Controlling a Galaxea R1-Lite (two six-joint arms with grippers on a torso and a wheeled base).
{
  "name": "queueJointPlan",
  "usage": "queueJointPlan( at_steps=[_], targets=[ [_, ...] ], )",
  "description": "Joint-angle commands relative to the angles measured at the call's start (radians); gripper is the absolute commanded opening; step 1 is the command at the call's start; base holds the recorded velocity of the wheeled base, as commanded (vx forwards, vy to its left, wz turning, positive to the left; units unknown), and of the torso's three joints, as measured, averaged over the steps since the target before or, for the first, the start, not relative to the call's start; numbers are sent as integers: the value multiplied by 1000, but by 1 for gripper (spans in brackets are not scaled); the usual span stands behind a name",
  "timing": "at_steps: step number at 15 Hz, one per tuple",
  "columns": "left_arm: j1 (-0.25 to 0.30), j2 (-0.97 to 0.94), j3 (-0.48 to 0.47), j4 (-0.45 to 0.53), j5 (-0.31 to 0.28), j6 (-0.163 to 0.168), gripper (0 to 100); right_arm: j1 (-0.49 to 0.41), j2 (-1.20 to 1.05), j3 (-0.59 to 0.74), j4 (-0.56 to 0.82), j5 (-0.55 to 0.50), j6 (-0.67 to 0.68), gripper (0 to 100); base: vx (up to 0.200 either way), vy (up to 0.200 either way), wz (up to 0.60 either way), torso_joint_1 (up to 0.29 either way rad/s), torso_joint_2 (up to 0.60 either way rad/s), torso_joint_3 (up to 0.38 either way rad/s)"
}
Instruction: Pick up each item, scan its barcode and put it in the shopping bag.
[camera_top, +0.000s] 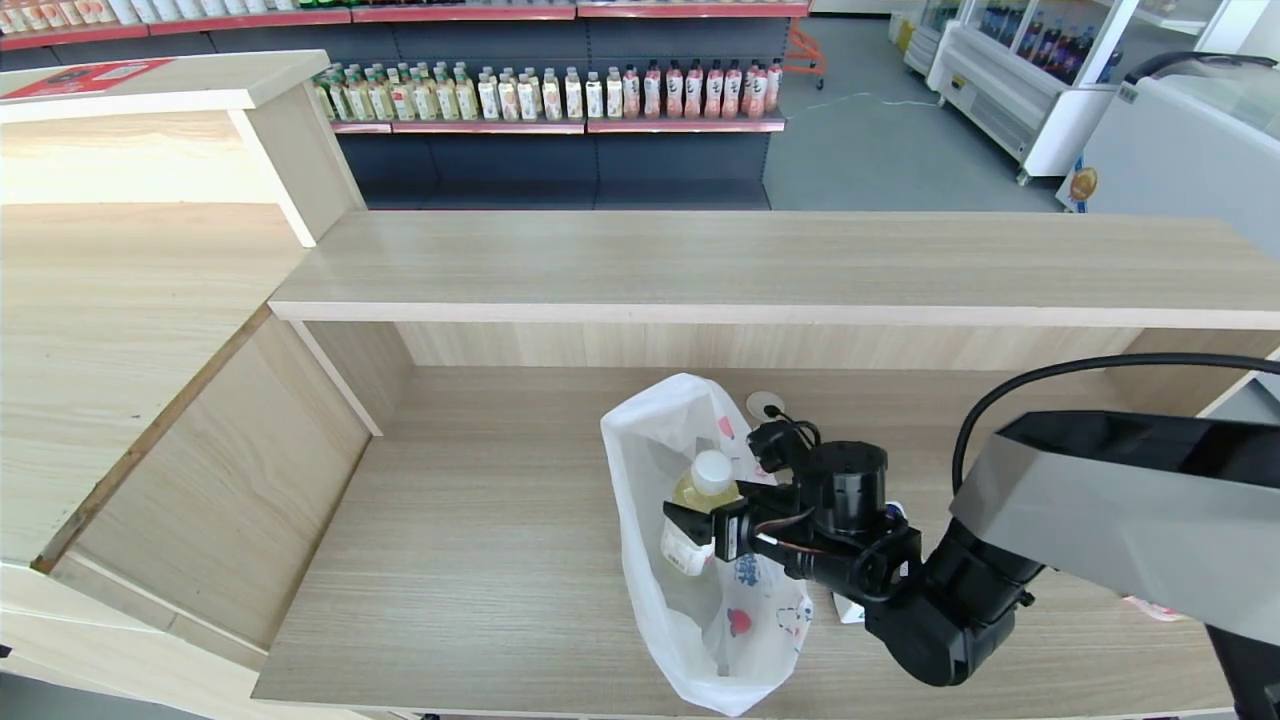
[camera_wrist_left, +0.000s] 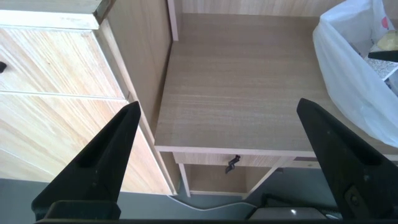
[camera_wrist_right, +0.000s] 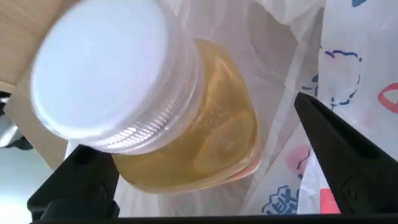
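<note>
head view first, where was the bottle (camera_top: 700, 497)? asked one.

it was in the open top of the white shopping bag (camera_top: 640, 470), said the other. the bag sat on the wooden counter (camera_top: 480, 540). the bottle had a white cap and a yellow drink inside.

and the right gripper (camera_top: 715, 515)?

it was at the top of the bag, right by the bottle. in the right wrist view its fingers were wide apart with the bottle between them. one finger (camera_wrist_right: 339, 155) was not touching the bottle.

what about the left gripper (camera_wrist_left: 217, 162)?

its fingers were spread wide too, and it held nothing. it hung over the near edge of the counter, with the bag off to one side.
</note>
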Motion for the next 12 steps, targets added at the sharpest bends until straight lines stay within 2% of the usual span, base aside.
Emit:
queueJointPlan(
  at_steps=[1, 3, 4, 7, 12],
  targets=[
    [0, 0, 0, 0, 0, -1, 100, -23, -93, 18, 1, -5, 96, 100, 0, 0, 0, 0, 0, 0],
    [0, 0, 0, 0, 0, -1, 100, -62, -156, 18, 4, -7, 223, 100, 0, 0, 0, 0, 0, 0],
    [0, 0, 0, 0, 0, -1, 100, -82, -194, 29, 35, -9, 246, 100, 0, 0, 0, 0, 0, 0],
    [0, 0, 0, 0, 0, -1, 100, -94, -311, 87, 102, -7, 277, 100, 0, 0, 0, 0, 0, 0],
    [0, 0, 0, 0, 0, -1, 100, -69, -362, 140, 97, -10, 300, 100, 0, 0, 0, 0, 0, 0]
  ],
)
